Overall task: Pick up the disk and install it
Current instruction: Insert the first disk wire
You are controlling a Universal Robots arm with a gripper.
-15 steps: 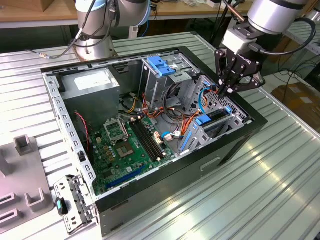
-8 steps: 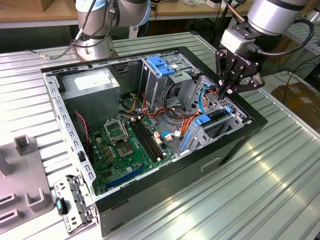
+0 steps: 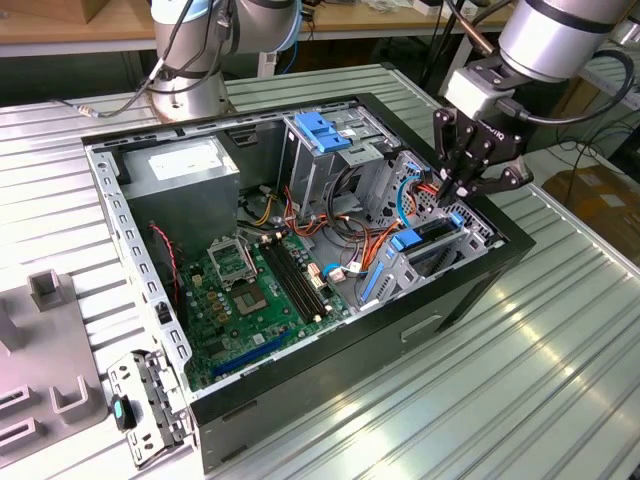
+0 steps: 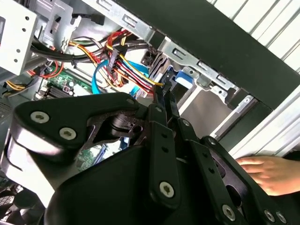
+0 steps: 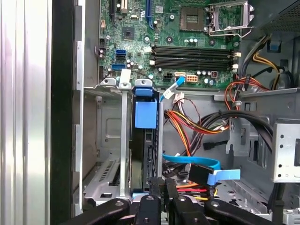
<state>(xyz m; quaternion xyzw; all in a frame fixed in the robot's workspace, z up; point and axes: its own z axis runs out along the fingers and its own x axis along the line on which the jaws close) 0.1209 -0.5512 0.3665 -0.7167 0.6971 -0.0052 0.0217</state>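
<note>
Ribbed metal bench (image 3: 560,340) carries an open computer case (image 3: 470,300) lying on its side, with the green motherboard (image 3: 250,290) showing on its floor. At the case's corner toward the exterior view's right, the gripper (image 3: 447,192) reaches down over the grey drive cage (image 3: 400,270). The disk (image 3: 432,238), black with blue rails and a blue end tab, stands on edge in a slot of that cage; in the first wrist view it (image 5: 143,140) sits between two upright grey walls, its blue tab toward the motherboard (image 5: 178,37). The jaws are drawn together close by the disk's near end. Orange, red and yellow wires (image 5: 187,126) and a flat blue cable (image 5: 192,163) lie just beside the slot. In the second wrist view a person's hand (image 4: 274,173) rests on the bench outside the case wall
</note>
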